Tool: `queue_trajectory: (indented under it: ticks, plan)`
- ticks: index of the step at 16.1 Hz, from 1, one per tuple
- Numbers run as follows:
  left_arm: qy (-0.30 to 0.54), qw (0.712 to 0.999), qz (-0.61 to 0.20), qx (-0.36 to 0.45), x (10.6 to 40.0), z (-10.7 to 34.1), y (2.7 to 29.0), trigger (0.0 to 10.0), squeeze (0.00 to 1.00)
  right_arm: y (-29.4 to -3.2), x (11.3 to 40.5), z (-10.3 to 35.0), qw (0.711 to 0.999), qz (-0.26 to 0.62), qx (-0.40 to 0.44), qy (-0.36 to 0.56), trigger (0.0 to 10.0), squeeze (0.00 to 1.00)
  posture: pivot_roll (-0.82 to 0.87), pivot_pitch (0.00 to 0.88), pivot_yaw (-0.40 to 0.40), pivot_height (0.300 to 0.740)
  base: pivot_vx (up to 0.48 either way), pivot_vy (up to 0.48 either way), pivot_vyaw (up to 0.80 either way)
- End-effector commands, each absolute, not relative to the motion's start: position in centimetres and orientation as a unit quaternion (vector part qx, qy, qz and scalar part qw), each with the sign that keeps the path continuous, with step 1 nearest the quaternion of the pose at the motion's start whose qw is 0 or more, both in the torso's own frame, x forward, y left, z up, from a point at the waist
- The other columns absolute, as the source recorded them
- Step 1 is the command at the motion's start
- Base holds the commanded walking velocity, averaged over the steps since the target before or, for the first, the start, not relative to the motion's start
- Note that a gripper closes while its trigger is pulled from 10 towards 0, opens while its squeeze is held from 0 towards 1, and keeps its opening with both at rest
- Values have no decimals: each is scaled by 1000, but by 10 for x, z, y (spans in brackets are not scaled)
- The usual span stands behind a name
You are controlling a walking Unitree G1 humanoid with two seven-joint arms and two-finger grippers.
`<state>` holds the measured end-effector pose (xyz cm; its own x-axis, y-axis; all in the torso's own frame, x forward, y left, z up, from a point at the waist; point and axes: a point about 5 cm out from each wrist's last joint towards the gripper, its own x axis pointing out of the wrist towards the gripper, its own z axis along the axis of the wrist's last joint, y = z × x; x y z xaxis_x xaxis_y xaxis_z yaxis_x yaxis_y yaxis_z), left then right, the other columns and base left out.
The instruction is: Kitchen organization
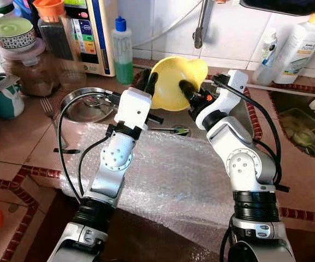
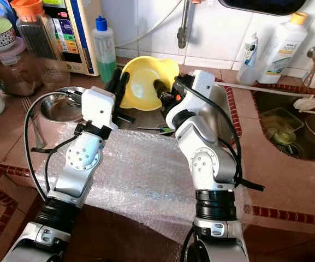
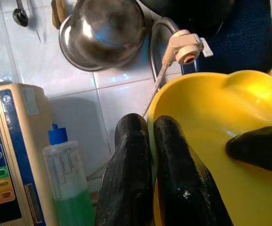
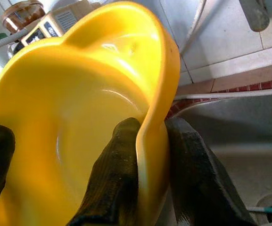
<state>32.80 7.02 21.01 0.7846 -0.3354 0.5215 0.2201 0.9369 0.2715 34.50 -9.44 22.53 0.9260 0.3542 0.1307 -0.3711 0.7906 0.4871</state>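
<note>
A yellow plastic bowl (image 1: 174, 82) is held up on edge above a steel sink, in front of the tiled wall. My left gripper (image 1: 148, 83) is shut on its left rim, one finger inside the bowl (image 3: 220, 141) and one outside. On the right rim my right gripper (image 1: 187, 88) is shut the same way, pinching the bowl (image 4: 79, 122) between its fingers (image 4: 117, 183). The bowl's hollow faces toward me.
A sheet of bubble wrap (image 1: 168, 174) covers the counter under both arms, with a small tool (image 1: 173, 130) lying behind it. A steel bowl (image 1: 86, 105), fork (image 1: 48, 106), jars and a green soap bottle (image 1: 123, 52) stand left. Another sink (image 1: 304, 123) lies right.
</note>
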Motion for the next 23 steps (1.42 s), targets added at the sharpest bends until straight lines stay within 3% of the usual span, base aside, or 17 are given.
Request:
queue_trajectory:
  ticks: [1, 5, 6, 10, 11, 12, 17, 18, 19, 23]
  plan:
    - [-309, 935, -143, 100, 326, 217, 72, 0, 0, -104, 348, 219, 951, 164, 262, 0, 0, 0, -2, 84, -29, 740, 0, 0, 0]
    - [-288, 940, -150, 102, 327, 211, 70, 431, 0, -105, 350, 219, 952, 155, 263, 1, 0, 0, 2, 85, -30, 740, 0, 0, 0]
    - [-280, 942, -155, 101, 328, 208, 70, 1647, 0, -105, 350, 218, 953, 153, 263, 1, 0, 0, 2, 85, -30, 740, 0, 0, 0]
    - [-226, 950, -200, 83, 327, 193, 57, 8471, 0, -111, 354, 213, 959, 124, 253, 9, 0, 0, 5, 85, -31, 740, 0, 0, 0]
    - [-222, 949, -206, 84, 327, 191, 55, 8627, 0, -111, 355, 212, 960, 122, 251, 10, 0, 0, 6, 86, -31, 740, 0, 0, 0]
    - [-210, 951, -216, 74, 327, 189, 52, 10000, 0, -112, 357, 210, 963, 112, 244, 12, 0, 0, 7, 88, -29, 740, 0, 0, 0]
    - [-117, 959, -255, 49, 328, 167, 45, 10000, 0, -119, 374, 195, 981, 67, 183, 18, 0, 0, 16, 92, -28, 740, 0, 0, 0]
    - [-106, 959, -260, 45, 329, 164, 44, 10000, 702, -121, 377, 190, 984, 64, 163, 20, 0, 0, 16, 92, -28, 740, 0, 0, 0]
    - [-91, 959, -265, 36, 329, 162, 44, 10000, 1000, -123, 380, 184, 987, 61, 149, 26, 0, 0, 24, 96, -27, 740, 0, 0, 0]
    - [-40, 952, -304, 5, 327, 160, 41, 10000, 1000, -142, 394, 168, 995, 32, 92, 37, 0, 0, 49, 101, -27, 740, 0, 0, 0]
